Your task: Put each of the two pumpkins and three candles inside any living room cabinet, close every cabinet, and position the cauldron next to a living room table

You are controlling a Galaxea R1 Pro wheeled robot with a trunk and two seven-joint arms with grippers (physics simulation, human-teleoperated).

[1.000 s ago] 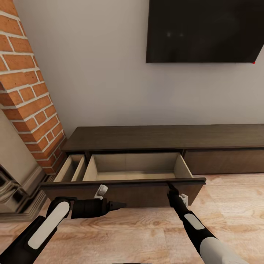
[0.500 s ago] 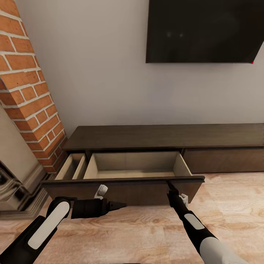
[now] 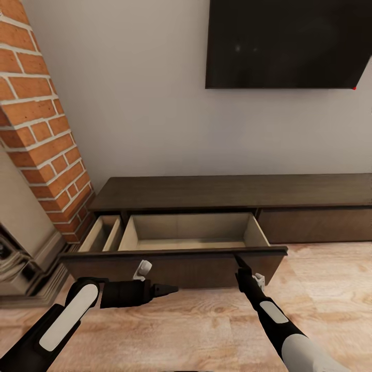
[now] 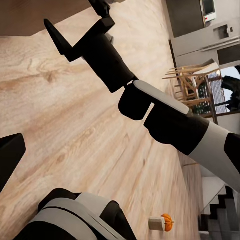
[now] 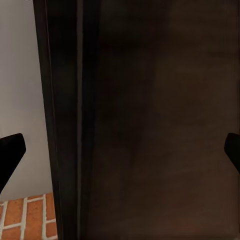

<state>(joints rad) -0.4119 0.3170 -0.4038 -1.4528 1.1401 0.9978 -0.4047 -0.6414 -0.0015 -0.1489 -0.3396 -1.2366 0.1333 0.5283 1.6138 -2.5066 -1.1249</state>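
Dark-brown cabinet (image 3: 232,192) against the wall, its wide drawer (image 3: 175,257) pulled out and empty; over the last second it has stayed just as far out while I back away slightly, my right gripper (image 3: 241,263), jaws spread wide, in front of it, not pushing it shut. My left gripper (image 3: 168,289) hangs beside, its jaw state unclear. Left wrist view alone: one pumpkin (image 4: 167,222) far across the floor.

Dark brown cabinet (image 5: 150,120) front, close up; right gripper (image 5: 120,150) fingertips spread wide; pale wall (image 5: 20,65); brick (image 5: 25,220).
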